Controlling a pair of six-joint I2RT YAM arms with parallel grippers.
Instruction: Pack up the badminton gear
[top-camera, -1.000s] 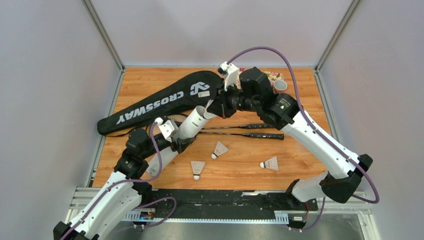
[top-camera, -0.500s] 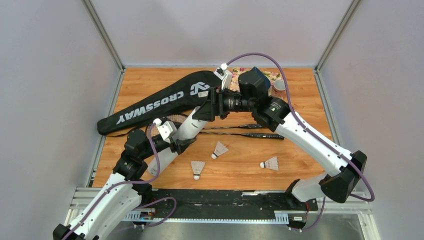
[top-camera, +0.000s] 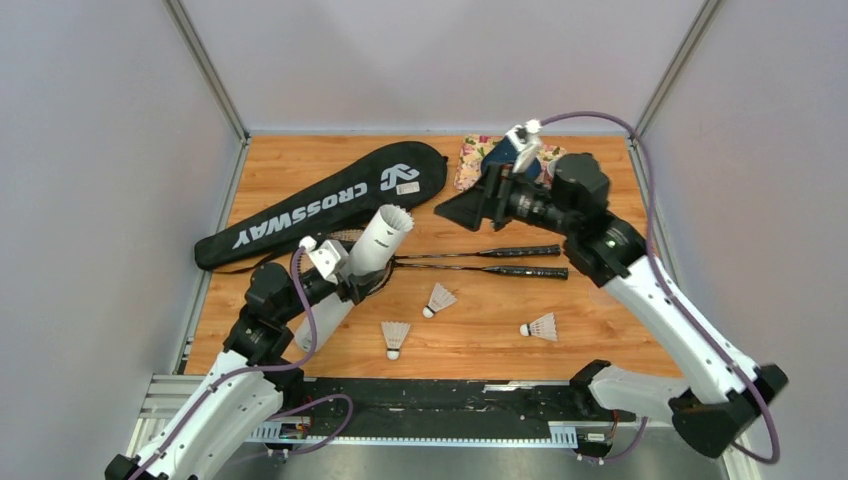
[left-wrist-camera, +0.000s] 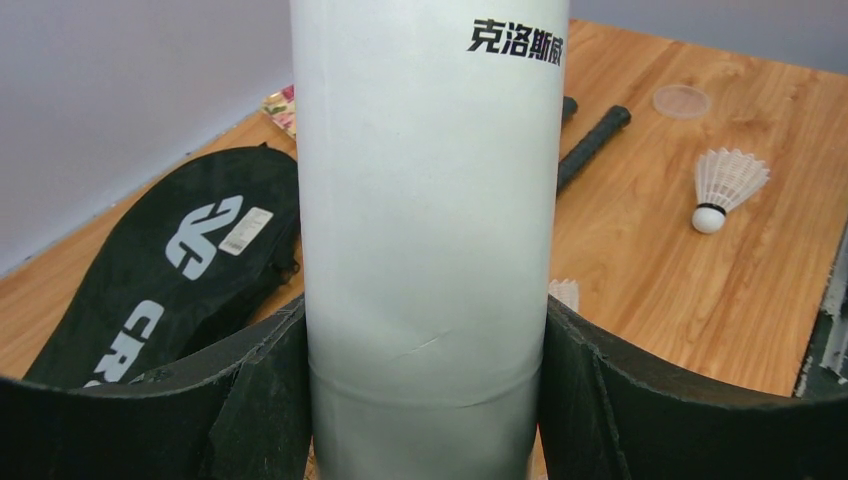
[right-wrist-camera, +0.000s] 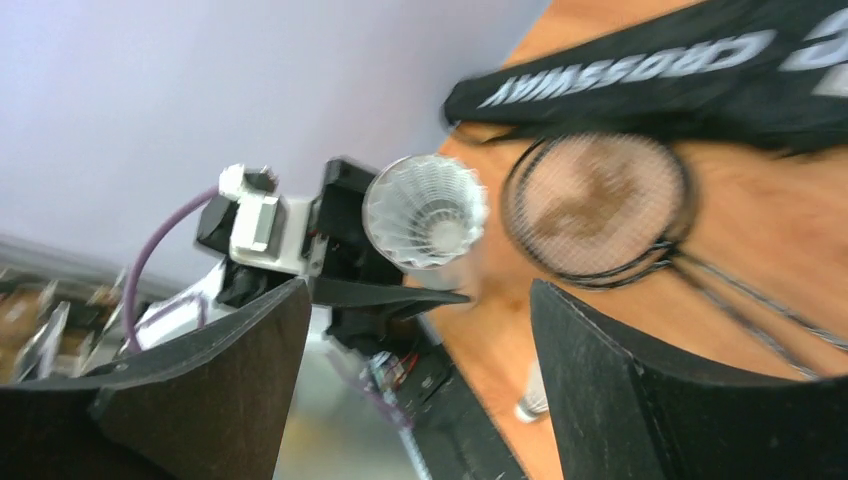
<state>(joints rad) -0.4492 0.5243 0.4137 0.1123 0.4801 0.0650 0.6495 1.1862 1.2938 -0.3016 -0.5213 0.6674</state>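
Observation:
My left gripper (top-camera: 362, 275) is shut on the white tube (top-camera: 380, 240), which tilts up to the right; its pads (left-wrist-camera: 270, 380) press both sides of the tube (left-wrist-camera: 430, 200). A white shuttlecock (right-wrist-camera: 425, 212) sits inside the tube's open mouth. My right gripper (top-camera: 452, 212) hangs open and holds nothing, to the right of the tube mouth and apart from it; nothing lies between the right gripper's (right-wrist-camera: 418, 290) jaws. Three shuttlecocks (top-camera: 438, 299) (top-camera: 394, 338) (top-camera: 541, 326) lie on the table. Two black rackets (top-camera: 480, 258) lie across the middle. The black CROSSWAY cover (top-camera: 320, 200) lies at back left.
A floral tray (top-camera: 468, 162) stands at the back, partly hidden by the right arm. A small clear lid (left-wrist-camera: 680, 100) lies on the wood near the racket handles (left-wrist-camera: 590, 145). Grey walls close in the left, back and right sides.
My right gripper was shut at the tube's mouth, then opened and drew back to the right. A shuttlecock now sits in the tube. The left gripper keeps its hold.

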